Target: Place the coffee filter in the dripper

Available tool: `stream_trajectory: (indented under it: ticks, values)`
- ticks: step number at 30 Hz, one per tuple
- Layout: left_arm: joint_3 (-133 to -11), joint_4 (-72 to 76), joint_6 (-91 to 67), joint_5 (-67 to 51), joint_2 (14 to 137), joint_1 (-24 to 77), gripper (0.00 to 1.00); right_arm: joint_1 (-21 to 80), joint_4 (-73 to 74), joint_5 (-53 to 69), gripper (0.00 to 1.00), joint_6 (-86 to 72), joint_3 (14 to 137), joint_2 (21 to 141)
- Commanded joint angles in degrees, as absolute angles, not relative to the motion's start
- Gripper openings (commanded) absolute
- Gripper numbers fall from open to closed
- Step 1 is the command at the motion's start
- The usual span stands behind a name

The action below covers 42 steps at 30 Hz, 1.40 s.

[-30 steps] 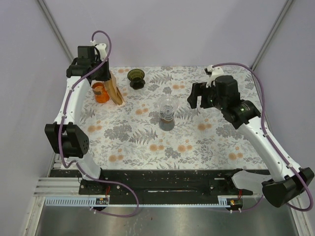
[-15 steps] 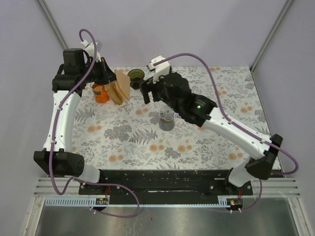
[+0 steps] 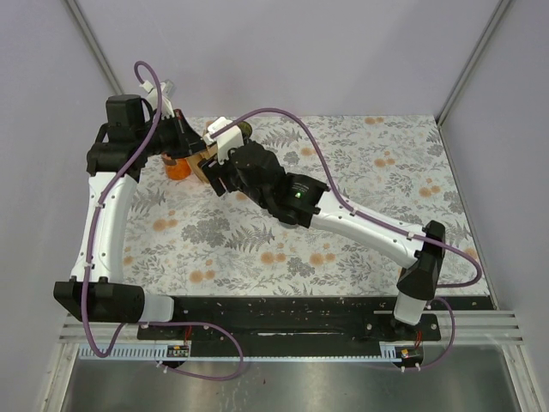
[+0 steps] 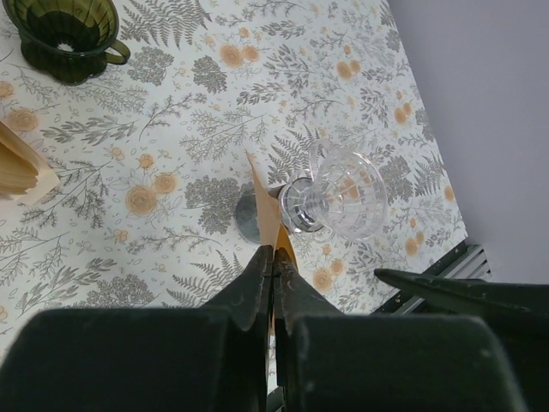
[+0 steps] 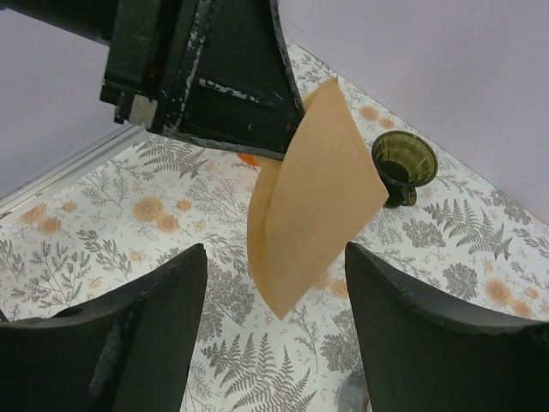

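My left gripper (image 4: 273, 251) is shut on a tan paper coffee filter (image 4: 268, 210) and holds it in the air, seen edge-on in the left wrist view. In the right wrist view the filter (image 5: 313, 197) hangs from the left gripper (image 5: 257, 129), its lower tip in front of my open right gripper (image 5: 274, 253), which touches nothing. The dark green dripper (image 5: 403, 167) stands on the table behind the filter. It also shows in the left wrist view (image 4: 64, 34) and at the back of the top view (image 3: 244, 129). In the top view both grippers, left (image 3: 190, 142) and right (image 3: 216, 176), meet at the back left.
A glass carafe (image 4: 343, 193) stands mid-table, under the right arm in the top view. A stack of spare filters (image 4: 21, 167) and an orange container (image 3: 177, 169) sit at the back left. The floral table (image 3: 369, 172) is walled on three sides.
My right arm has swung from the right side across the table to the back left, up to the filter. My left gripper has lifted the filter off the stack.
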<state>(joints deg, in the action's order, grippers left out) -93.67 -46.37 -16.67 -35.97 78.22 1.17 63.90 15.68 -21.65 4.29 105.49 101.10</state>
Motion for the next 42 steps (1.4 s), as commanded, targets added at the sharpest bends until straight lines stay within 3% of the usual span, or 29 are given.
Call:
stream_trajectory:
  ticks: [1,17,22,27,33,36,39,40,42]
  values:
    - [-93.34,-43.51,-18.02,-39.29,76.64,1.05,0.0,64.6,11.69,-25.92,0.72,6.32,109.42,103.62]
    - [-93.52,-43.86,-16.26,-41.13,76.55,1.05,0.0,64.69,8.7,-41.82,0.61,15.29,111.36,108.99]
    - [-93.08,-43.95,-15.29,-41.31,76.73,1.05,0.0,64.51,6.51,-43.94,0.53,17.66,109.95,108.72]
    - [-91.59,-44.03,-13.71,-41.22,76.12,1.49,0.0,63.28,7.55,-41.94,0.36,17.32,110.13,109.6]
    - [-91.93,-47.63,-8.36,-38.94,76.55,3.16,0.0,61.09,11.69,-37.53,0.01,12.66,110.13,108.2]
    - [-92.99,-49.21,-5.2,-36.22,76.99,4.13,0.01,60.38,14.49,-36.04,0.0,11.61,110.56,106.88]
    - [-94.83,-50.71,-1.95,-33.58,77.17,5.53,0.18,59.24,22.12,-33.59,0.0,8.71,114.16,106.35]
    - [-95.53,-51.41,-0.45,-33.05,77.34,6.23,0.31,58.72,25.11,-32.53,0.0,7.57,115.13,106.09]
    - [-97.37,-52.82,1.56,-33.66,77.78,7.2,0.46,57.75,30.38,-30.95,0.0,5.46,117.32,105.3]
